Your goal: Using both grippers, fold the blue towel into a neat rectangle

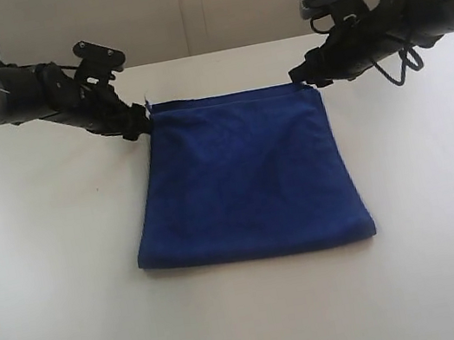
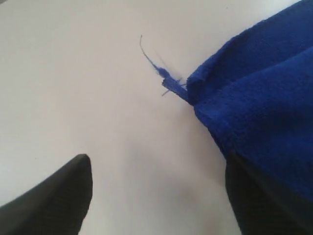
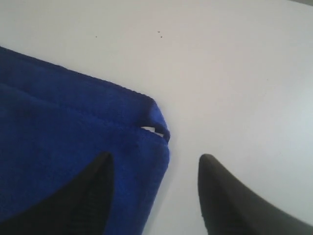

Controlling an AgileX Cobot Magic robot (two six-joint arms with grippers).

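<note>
Blue towel (image 1: 246,175) at risk at its far corners: stacked layers likely to slide apart if either arm lifts off carelessly and drags cloth on a fingertip. Greatest risk at 11 o'clock, with one finger of the left gripper (image 1: 137,120) seemingly touching the cloth edge. Possible snag too on the loose thread (image 2: 156,66) trailing from that corner.

Left gripper spread wide, pinching nothing, bare white table (image 1: 60,323) showing between its fingers (image 2: 54,200). Right gripper (image 1: 304,77) at 1 o'clock, likewise spread, one finger over the corner, the other over bare table, holding nothing.

Towel at the middle of the table, lying flat, folded into a roughly square block. Deep royal blue, soft and fuzzy. Far edges nearly aligned, with a slight gap between layers at the 1 o'clock corner. Near edge rounded, apparently the fold.
</note>
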